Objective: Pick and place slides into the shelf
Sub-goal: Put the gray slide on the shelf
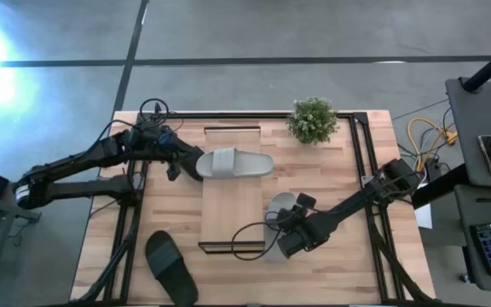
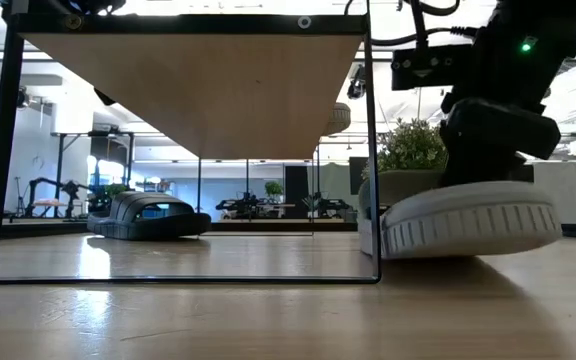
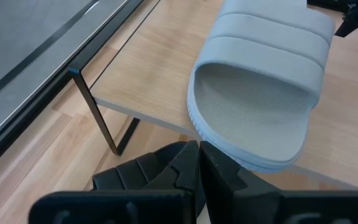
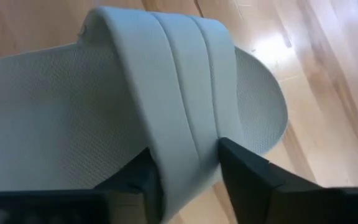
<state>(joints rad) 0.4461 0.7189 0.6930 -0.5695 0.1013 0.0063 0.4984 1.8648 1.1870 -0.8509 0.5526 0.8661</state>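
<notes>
Pinching the strap of a light grey slide (image 4: 166, 93), the right gripper (image 4: 188, 165) is working just beside the shelf (image 1: 233, 209) — the sole is tilted, close to the table. The risk: a strap-only grip could let the slide swing and clip the shelf's frame. The left gripper (image 3: 197, 168), pressed together, is hovering by the other grey slide (image 1: 235, 163) on the shelf top.

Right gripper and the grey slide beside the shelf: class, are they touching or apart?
Touching. The right wrist view shows the right gripper with a finger on each side of the light grey slide's strap, pressed against it.
</notes>
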